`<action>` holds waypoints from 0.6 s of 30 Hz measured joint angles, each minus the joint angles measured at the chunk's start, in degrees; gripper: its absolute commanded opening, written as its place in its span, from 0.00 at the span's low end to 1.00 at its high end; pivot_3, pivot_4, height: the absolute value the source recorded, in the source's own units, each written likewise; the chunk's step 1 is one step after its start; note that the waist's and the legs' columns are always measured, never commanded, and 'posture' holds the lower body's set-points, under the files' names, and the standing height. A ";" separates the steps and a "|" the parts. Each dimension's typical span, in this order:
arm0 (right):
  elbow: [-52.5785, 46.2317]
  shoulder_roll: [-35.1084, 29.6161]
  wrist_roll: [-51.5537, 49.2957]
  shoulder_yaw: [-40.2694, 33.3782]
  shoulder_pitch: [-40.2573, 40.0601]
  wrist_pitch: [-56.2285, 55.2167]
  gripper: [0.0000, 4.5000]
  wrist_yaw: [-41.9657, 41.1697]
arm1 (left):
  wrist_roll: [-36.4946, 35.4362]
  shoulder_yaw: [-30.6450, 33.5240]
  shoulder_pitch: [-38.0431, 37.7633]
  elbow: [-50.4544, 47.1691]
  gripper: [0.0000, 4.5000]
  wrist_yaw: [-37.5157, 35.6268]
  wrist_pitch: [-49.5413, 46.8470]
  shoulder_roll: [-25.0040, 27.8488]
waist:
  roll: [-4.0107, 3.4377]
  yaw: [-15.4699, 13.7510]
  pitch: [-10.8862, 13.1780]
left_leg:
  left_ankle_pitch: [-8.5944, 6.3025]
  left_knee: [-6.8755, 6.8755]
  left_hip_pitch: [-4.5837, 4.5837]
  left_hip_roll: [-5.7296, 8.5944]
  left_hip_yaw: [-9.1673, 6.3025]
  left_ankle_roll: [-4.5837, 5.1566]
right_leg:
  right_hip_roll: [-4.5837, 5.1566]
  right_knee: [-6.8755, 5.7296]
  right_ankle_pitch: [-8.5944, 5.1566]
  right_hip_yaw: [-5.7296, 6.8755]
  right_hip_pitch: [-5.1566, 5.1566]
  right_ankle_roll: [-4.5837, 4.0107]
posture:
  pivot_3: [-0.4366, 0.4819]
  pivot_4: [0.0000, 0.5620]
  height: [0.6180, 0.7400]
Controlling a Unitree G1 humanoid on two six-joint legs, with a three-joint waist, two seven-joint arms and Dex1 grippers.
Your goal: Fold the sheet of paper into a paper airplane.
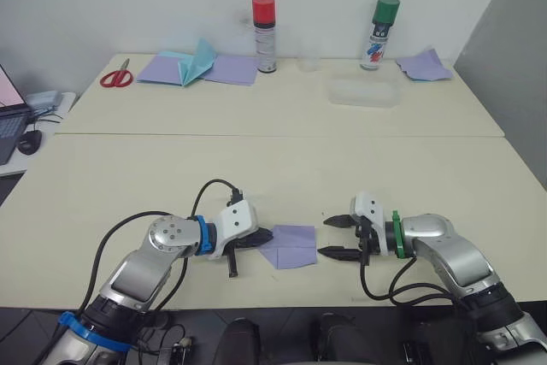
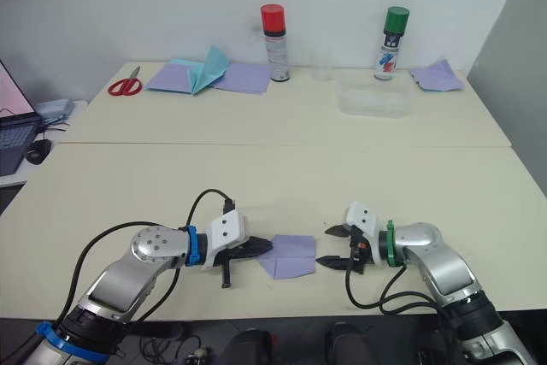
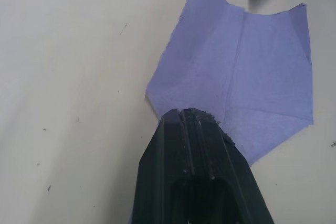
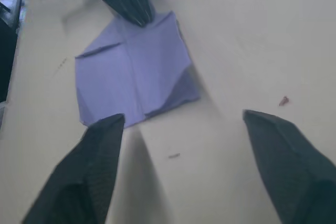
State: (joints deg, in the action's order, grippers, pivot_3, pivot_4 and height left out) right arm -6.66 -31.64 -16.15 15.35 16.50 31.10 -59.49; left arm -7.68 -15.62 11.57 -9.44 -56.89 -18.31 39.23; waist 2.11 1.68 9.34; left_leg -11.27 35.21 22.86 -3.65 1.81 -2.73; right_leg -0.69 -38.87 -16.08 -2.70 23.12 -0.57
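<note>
Sheet of paper (image 1: 291,245) flat on table (image 1: 282,168), between both grippers; centre crease and folded corners visible, pointed end toward left gripper (image 1: 263,237); early stage, wings unfolded; left fingers pressed together on point; right gripper (image 1: 339,238) spread wide, empty, just beside paper.

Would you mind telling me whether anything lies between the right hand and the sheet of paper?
Nothing visible does. Bare table separates the open right hand from the sheet of paper. The shut left hand rests on its opposite edge.
</note>
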 measured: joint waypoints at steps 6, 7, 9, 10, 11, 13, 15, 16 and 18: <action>-3.89 1.25 -1.56 0.29 0.62 9.07 0.85 2.58 | 0.01 0.01 -0.13 -0.01 0.00 0.09 0.05 -0.11 | -0.01 0.00 -0.01 | 0.00 -0.01 0.00 -0.02 -0.03 0.00 | 0.01 0.01 -0.03 -0.02 0.04 -0.04 | 0.48 0.27 1.00; -4.54 1.27 -1.66 0.60 0.79 10.40 0.85 2.81 | 0.01 0.03 -0.21 -0.07 0.00 0.09 0.05 -0.11 | -0.02 0.00 -0.01 | 0.00 -0.01 0.00 -0.02 -0.03 0.00 | 0.01 0.01 -0.03 -0.02 0.05 -0.05 | 0.48 0.27 1.00; -5.70 1.31 -2.00 1.56 1.08 12.42 0.85 3.20 | 0.01 0.06 -0.29 -0.08 0.00 0.19 0.05 -0.16 | -0.01 0.00 -0.02 | 0.00 -0.01 -0.01 -0.02 -0.07 0.00 | 0.01 0.02 -0.05 -0.01 0.07 -0.08 | 0.48 0.27 1.00; -6.22 1.42 -2.15 1.73 1.17 13.25 0.82 3.35 | 0.01 0.07 -0.32 -0.09 0.00 0.19 0.04 -0.17 | -0.01 0.01 -0.02 | 0.00 -0.01 -0.02 -0.02 -0.10 0.00 | 0.01 0.03 -0.05 0.00 0.07 -0.09 | 0.48 0.27 1.00; -6.57 1.74 -2.31 1.87 1.35 14.31 0.77 3.63 | 0.01 0.09 -0.35 -0.11 0.00 0.19 0.04 -0.17 | -0.01 0.01 -0.02 | 0.00 -0.02 -0.02 -0.02 -0.10 0.00 | 0.01 0.03 -0.06 0.00 0.07 -0.09 | 0.48 0.27 1.00; -6.59 2.35 -2.78 2.19 2.28 16.80 0.65 4.55 | 0.01 0.10 -0.34 -0.10 0.00 0.30 0.04 -0.18 | -0.02 0.02 -0.02 | 0.00 -0.02 -0.02 -0.02 -0.11 0.00 | 0.01 0.03 -0.05 0.00 0.07 -0.09 | 0.48 0.27 1.00; -6.59 2.93 -3.19 2.15 2.72 19.41 0.48 5.12 | 0.01 0.08 -0.35 -0.11 0.00 0.40 0.04 -0.24 | -0.01 0.01 -0.02 | 0.00 -0.02 -0.02 -0.03 -0.12 0.00 | 0.01 0.04 -0.06 0.01 0.08 -0.09 | 0.48 0.27 1.00; -6.59 3.23 -3.42 2.02 2.90 20.54 0.40 5.71 | 0.01 0.08 -0.34 -0.11 0.00 0.40 0.04 -0.24 | -0.02 0.01 -0.03 | 0.00 -0.03 -0.02 -0.03 -0.12 0.00 | 0.01 0.04 -0.06 0.00 0.07 -0.10 | 0.48 0.27 1.00; -6.45 4.33 -3.65 1.61 3.30 22.64 0.23 6.95 | 0.01 0.09 -0.31 -0.11 0.00 0.41 0.04 -0.23 | -0.02 0.02 -0.03 | 0.00 -0.05 -0.01 -0.03 -0.11 0.00 | 0.01 0.04 -0.06 0.00 0.06 -0.10 | 0.48 0.27 1.00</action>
State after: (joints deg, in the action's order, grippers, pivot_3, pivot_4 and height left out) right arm -13.11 -27.31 -19.79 16.97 19.80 53.74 -52.54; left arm -7.67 -15.52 11.26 -9.55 -56.48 -18.27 39.00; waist 2.09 1.71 9.31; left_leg -11.27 35.16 22.85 -3.68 1.70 -2.73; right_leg -0.68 -38.83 -16.14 -2.70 23.18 -0.67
